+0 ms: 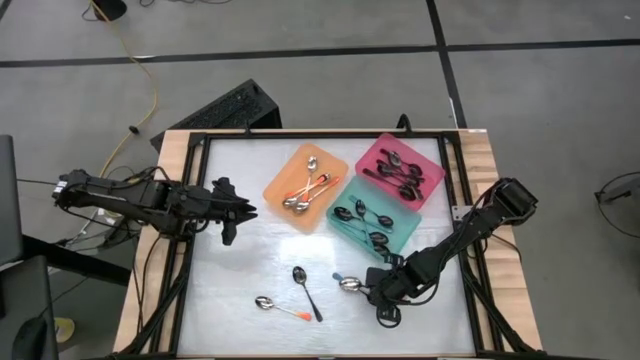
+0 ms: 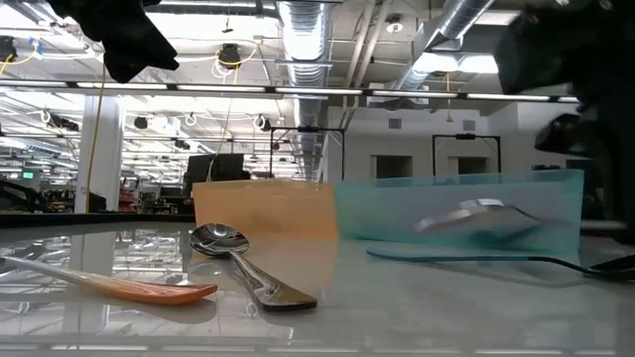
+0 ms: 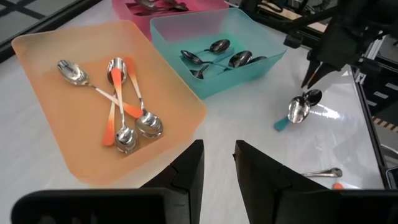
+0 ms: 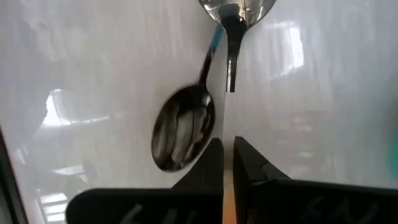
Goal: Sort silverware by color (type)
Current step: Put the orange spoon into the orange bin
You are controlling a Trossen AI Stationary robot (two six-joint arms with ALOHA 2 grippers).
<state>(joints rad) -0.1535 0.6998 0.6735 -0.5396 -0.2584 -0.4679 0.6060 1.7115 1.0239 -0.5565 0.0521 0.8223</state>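
My right gripper (image 4: 228,145) is shut on an orange-handled spoon with a shiny bowl (image 4: 236,7), near the table's front right (image 1: 350,284). Its bowl (image 2: 476,213) hangs above the table. Under it a teal-handled spoon (image 4: 183,127) lies flat, its handle (image 2: 456,256) pointing toward the table's left. A black spoon (image 1: 305,290) and another orange-handled spoon (image 1: 275,305) lie flat near the front edge. My left gripper (image 1: 240,212) hovers open at the table's left, with nothing between its fingers (image 3: 193,168). My right gripper pinches the spoon's handle between its two fingers; a thin orange strip (image 4: 228,196) shows between them. The fingers come steeply from above, slanting from the table's right. The spoon sticks out past the fingertips toward the table's left, its bowl (image 3: 298,111) lifted clear.
Three trays stand at the far middle and right: orange (image 1: 272,193), teal (image 1: 405,235) and pink (image 1: 425,155), each holding several spoons. The raised bowl hangs just over the teal-handled spoon. A black frame runs around the white table top.
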